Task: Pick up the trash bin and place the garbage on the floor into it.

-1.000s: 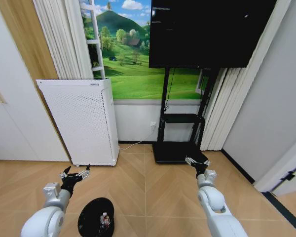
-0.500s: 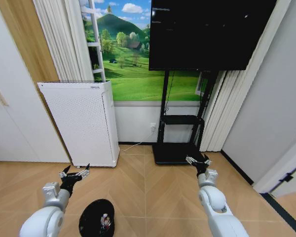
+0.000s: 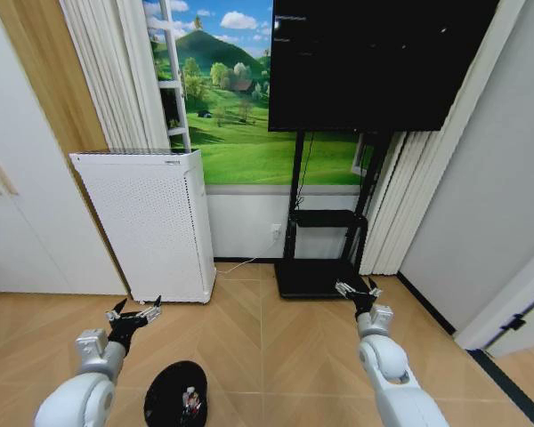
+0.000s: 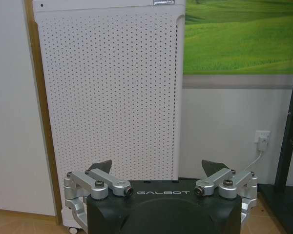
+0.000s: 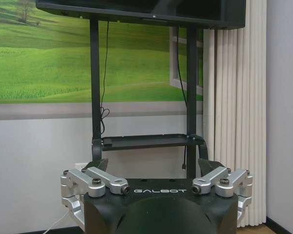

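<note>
a: status of the bin?

b: the bin [image 3: 175, 394] stands upright on the floor [image 3: 267, 338], low in the head view, just inboard of the left arm. small items lie inside it, one looking like a little bottle; i cannot tell them apart further. no loose garbage is seen on the floor ahead.

a: grippers?

b: left gripper [image 3: 134, 313] is held in the air ahead of the bin, facing the white appliance [image 3: 147, 222], fingers [image 4: 100, 165] apart, holding nothing. right gripper [image 3: 357, 290] is raised toward the tv stand [image 3: 325, 245], fingers [image 5: 208, 165] likewise apart and empty.

a: step in hand?

b: in my judgement the collecting looks finished or nearly so; neither arm is engaged.

a: next move?

b: any further pickup calls for a view lower on the floor to confirm nothing remains.
</note>
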